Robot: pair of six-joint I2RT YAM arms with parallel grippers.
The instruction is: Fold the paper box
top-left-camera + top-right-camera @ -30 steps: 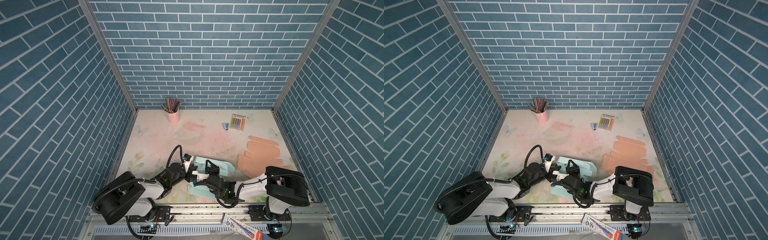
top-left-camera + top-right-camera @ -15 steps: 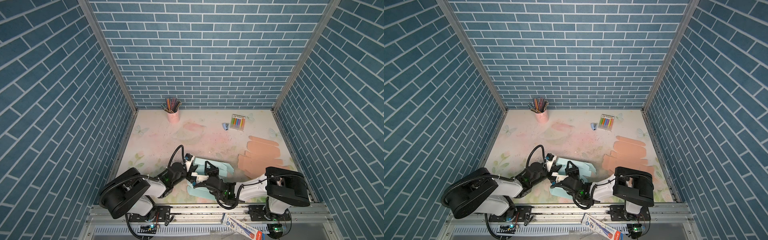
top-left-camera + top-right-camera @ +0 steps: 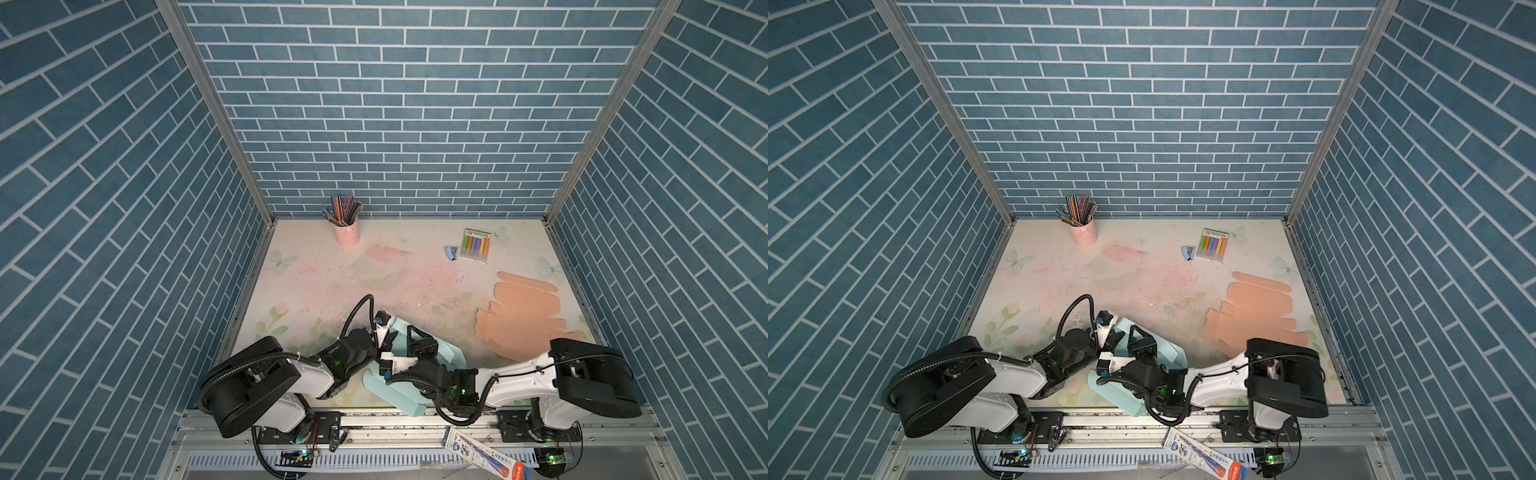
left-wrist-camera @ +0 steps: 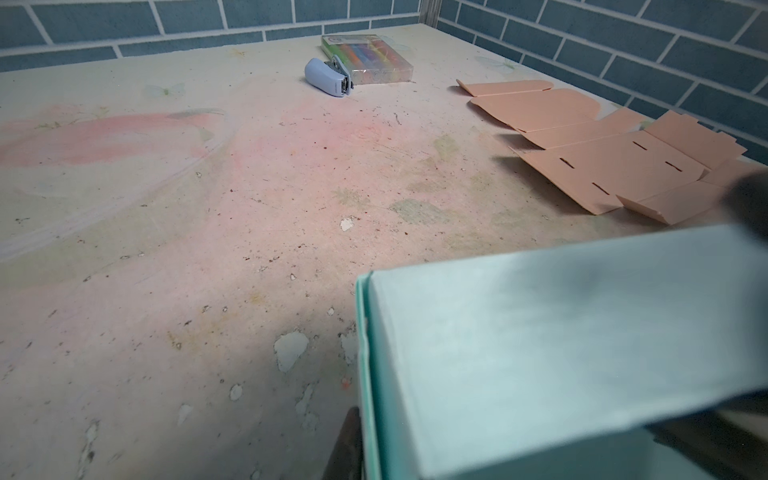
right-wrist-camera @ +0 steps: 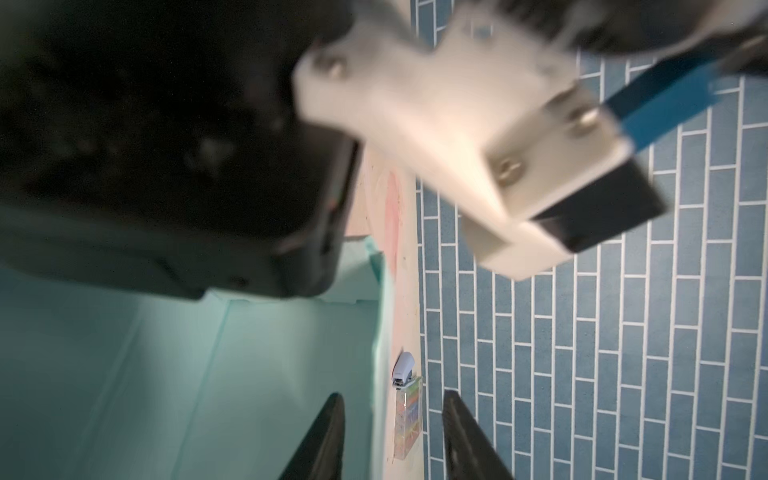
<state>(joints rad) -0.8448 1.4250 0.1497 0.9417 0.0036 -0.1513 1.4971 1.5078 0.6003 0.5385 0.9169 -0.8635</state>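
left gripper (image 3: 386, 337): at teal paper box (image 3: 449, 355) wall, cannot tell if fingers grip | right gripper (image 5: 392, 395): fingers (image 5: 328, 432) apart, straddling its wall

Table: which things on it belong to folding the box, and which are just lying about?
In the job:
teal box
left tool
right tool

Lying about:
pencil cup
markers
stapler
peach blanks, flat and untouched
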